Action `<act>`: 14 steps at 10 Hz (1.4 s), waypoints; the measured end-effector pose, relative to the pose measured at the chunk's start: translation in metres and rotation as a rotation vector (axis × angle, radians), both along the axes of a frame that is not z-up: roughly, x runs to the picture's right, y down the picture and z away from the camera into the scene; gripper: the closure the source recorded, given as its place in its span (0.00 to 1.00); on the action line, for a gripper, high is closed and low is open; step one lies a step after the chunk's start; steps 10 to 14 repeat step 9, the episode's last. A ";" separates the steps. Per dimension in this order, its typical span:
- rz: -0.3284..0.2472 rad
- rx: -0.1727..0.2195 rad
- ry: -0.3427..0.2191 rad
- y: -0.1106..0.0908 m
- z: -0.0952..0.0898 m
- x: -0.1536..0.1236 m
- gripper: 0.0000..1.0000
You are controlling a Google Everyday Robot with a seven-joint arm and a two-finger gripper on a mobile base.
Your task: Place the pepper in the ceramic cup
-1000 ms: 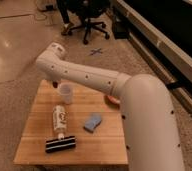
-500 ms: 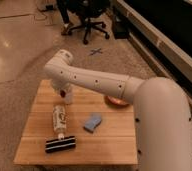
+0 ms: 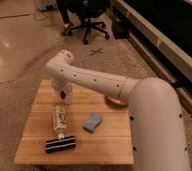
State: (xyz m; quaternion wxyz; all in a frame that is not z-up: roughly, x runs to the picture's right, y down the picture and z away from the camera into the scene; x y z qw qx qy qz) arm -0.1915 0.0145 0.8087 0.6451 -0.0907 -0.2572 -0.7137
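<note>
The white ceramic cup (image 3: 69, 98) stands at the back left of the wooden table (image 3: 39, 150), mostly covered by my gripper. My gripper (image 3: 64, 92) hangs down from the white arm's bent wrist (image 3: 61, 64), right over the cup's rim. A small dark-red bit, which looks like the pepper (image 3: 62, 93), shows at the gripper's tip just above the cup. I cannot tell whether it is held or lies in the cup.
A white labelled bottle (image 3: 60, 119) lies in front of the cup. A black brush (image 3: 60, 144) lies near the front edge and a blue sponge (image 3: 92, 122) lies mid-table. An orange-red bowl (image 3: 116, 102) sits behind my arm. An office chair (image 3: 89, 20) stands on the floor beyond.
The arm's wrist has swung right and down, so the gripper now stands over the cup and covers it. The other things on the table have not moved.
</note>
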 end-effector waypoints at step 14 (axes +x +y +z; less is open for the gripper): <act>-0.073 -0.015 0.023 -0.030 0.003 0.003 0.20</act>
